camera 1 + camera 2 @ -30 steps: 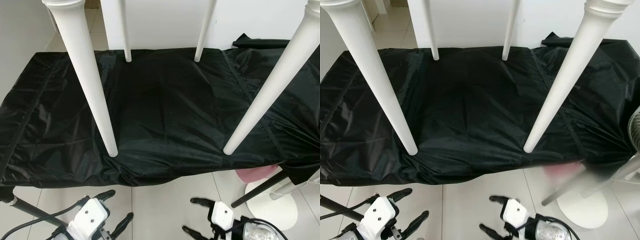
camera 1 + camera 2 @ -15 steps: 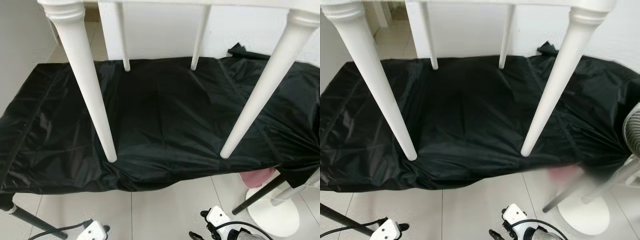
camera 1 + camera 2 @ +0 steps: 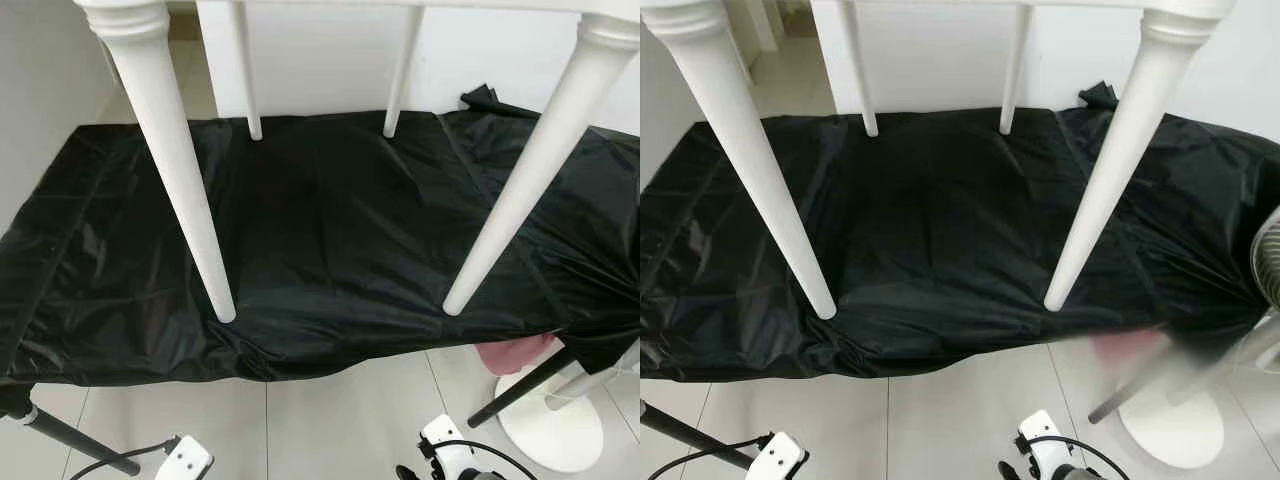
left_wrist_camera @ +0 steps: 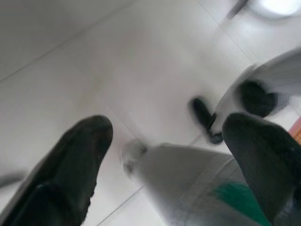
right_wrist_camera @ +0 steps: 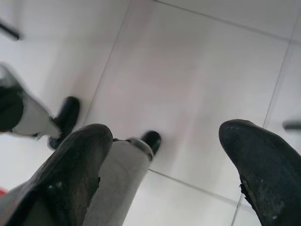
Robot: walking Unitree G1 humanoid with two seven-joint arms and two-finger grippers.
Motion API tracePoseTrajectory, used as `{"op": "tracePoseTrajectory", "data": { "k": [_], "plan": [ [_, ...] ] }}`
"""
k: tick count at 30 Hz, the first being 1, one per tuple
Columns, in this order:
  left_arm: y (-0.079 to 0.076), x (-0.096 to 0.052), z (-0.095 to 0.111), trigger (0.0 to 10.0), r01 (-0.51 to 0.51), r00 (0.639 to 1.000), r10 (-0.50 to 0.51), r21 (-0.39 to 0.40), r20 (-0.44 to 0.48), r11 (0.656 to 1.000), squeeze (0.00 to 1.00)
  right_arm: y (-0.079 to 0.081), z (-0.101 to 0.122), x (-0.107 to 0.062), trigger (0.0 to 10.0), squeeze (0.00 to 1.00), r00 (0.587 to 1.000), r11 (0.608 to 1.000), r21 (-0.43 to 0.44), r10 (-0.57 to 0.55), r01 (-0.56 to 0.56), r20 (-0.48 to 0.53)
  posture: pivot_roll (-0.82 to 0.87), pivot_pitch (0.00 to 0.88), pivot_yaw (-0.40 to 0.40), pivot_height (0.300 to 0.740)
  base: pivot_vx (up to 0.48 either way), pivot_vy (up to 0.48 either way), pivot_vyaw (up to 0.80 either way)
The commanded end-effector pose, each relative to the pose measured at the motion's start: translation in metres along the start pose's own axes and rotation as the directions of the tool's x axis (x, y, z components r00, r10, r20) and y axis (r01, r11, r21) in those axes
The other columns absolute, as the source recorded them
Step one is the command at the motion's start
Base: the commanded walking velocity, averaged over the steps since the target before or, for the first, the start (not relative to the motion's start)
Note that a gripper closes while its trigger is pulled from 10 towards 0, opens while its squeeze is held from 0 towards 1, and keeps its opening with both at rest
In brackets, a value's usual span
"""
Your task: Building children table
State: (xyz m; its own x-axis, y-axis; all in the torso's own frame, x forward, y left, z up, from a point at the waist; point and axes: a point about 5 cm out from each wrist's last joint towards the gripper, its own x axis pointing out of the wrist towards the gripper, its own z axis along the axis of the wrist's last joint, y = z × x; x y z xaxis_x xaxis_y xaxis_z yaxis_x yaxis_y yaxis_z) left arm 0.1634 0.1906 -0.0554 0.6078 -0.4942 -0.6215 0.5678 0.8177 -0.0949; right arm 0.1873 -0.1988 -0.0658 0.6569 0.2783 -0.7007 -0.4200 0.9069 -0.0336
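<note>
Table (image 3: pixel 170 150) standing on four white legs over black sheet (image 3: pixel 330 230), near legs by its front edge. Probably light, rigid, smooth: best gripped on a leg. Left gripper (image 4: pixel 164 155) and right gripper (image 5: pixel 164 160) spread apart, empty, above floor tiles.

**White children's table upright on four legs**

The children's table (image 3: pixel 560 140) stands upright, its four white legs resting on a black sheet (image 3: pixel 330 250) spread over a raised work table. Its top runs along the upper edge of both eye views, seen from beneath as a white rim. The two near legs are thick, turned at the top with a ringed collar and tapering to rounded feet: the near left leg (image 3: pixel 175 170) slants slightly, its foot pressing into the sheet close to the front hem; the near right leg (image 3: pixel 530 170) leans more steeply, its foot also near the hem. The two far legs (image 3: pixel 248 75) look thinner and meet the sheet close to its rear edge, by the white wall.
</note>
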Motion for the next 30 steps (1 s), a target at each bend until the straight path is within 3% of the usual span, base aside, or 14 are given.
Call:
{"op": "tracePoseTrajectory", "data": {
  "k": [1,2,3,4,7,9,11,12,20,22,27,30],
  "plan": [
    [0.004,-0.006,-0.011,10.0,-0.041,0.998,0.04,-0.018,-0.048,0.999,0.0,-0.003,-0.007,-0.002,10.0,0.0,0.999,0.999,0.024,-0.024,0.025,-0.034,0.02,0.095,0.028,0.74,0.0,0.0,0.0],
    [0.005,0.0,-0.018,10.0,-0.125,0.987,0.117,-0.068,-0.109,0.99,0.0,-0.002,-0.016,-0.002,10.0,0.0,0.992,0.991,0.086,-0.094,0.101,-0.081,0.01,0.114,0.033,0.74,0.0,0.0,0.0],
    [0.005,0.0,-0.018,10.0,-0.125,0.987,0.117,-0.068,-0.109,0.99,0.0,-0.002,-0.016,-0.002,10.0,0.0,0.992,0.991,0.086,-0.094,0.101,-0.081,0.01,0.114,0.033,0.74,0.0,0.0,0.0],
    [0.006,0.003,-0.027,10.0,-0.222,0.964,0.2,-0.114,-0.177,0.968,0.0,-0.001,-0.025,-0.004,10.0,0.0,0.978,0.979,0.108,-0.16,0.174,-0.13,0.01,0.133,0.035,0.74,0.0,0.0,0.0],
    [0.006,0.003,-0.027,10.0,-0.222,0.964,0.2,-0.114,-0.177,0.968,0.0,-0.001,-0.025,-0.004,10.0,0.0,0.978,0.979,0.108,-0.16,0.174,-0.13,0.01,0.133,0.035,0.74,0.0,0.0,0.0],
    [0.011,0.004,-0.036,10.0,-0.388,0.901,0.34,-0.15,-0.271,0.909,0.0,0.008,-0.041,-0.008,10.0,0.0,0.957,0.957,0.155,-0.212,0.244,-0.197,0.0,0.148,0.037,0.74,0.0,0.0,0.0],
    [0.011,0.004,-0.036,10.0,-0.388,0.901,0.34,-0.15,-0.271,0.909,0.0,0.008,-0.041,-0.008,10.0,0.0,0.957,0.957,0.155,-0.212,0.244,-0.197,0.0,0.148,0.037,0.74,0.0,0.0,0.0],
    [0.013,0.004,-0.037,10.0,-0.433,0.88,0.376,-0.164,-0.289,0.886,0.0,0.012,-0.045,-0.008,10.0,0.0,0.952,0.946,0.189,-0.221,0.262,-0.212,0.0,0.147,0.037,0.74,0.0,0.0,0.0],
    [0.013,0.006,-0.035,10.0,-0.435,0.876,0.381,-0.144,-0.296,0.889,0.0,0.016,-0.048,-0.009,10.0,0.0,0.948,0.938,0.21,-0.228,0.275,-0.223,0.0,0.147,0.039,0.74,0.0,0.0,0.0],
    [0.01,0.012,-0.031,10.0,-0.42,0.874,0.376,-0.092,-0.308,0.903,0.0,0.016,-0.045,-0.006,10.0,0.0,0.939,0.928,0.217,-0.252,0.303,-0.234,0.01,0.103,0.031,0.74,0.0,0.0,0.0],
    [0.006,0.017,-0.029,10.0,-0.406,0.876,0.367,-0.067,-0.314,0.911,0.0,0.015,-0.043,-0.005,10.0,0.0,0.936,0.925,0.217,-0.258,0.311,-0.24,0.02,0.077,0.022,0.74,0.0,0.0,0.0],
    [-0.002,0.025,-0.026,10.0,-0.375,0.883,0.345,-0.035,-0.319,0.926,0.0,0.017,-0.032,0.003,10.0,0.0,0.942,0.925,0.238,-0.244,0.298,-0.232,0.03,0.02,0.004,0.74,0.0,0.0,0.0]
  ]
}}
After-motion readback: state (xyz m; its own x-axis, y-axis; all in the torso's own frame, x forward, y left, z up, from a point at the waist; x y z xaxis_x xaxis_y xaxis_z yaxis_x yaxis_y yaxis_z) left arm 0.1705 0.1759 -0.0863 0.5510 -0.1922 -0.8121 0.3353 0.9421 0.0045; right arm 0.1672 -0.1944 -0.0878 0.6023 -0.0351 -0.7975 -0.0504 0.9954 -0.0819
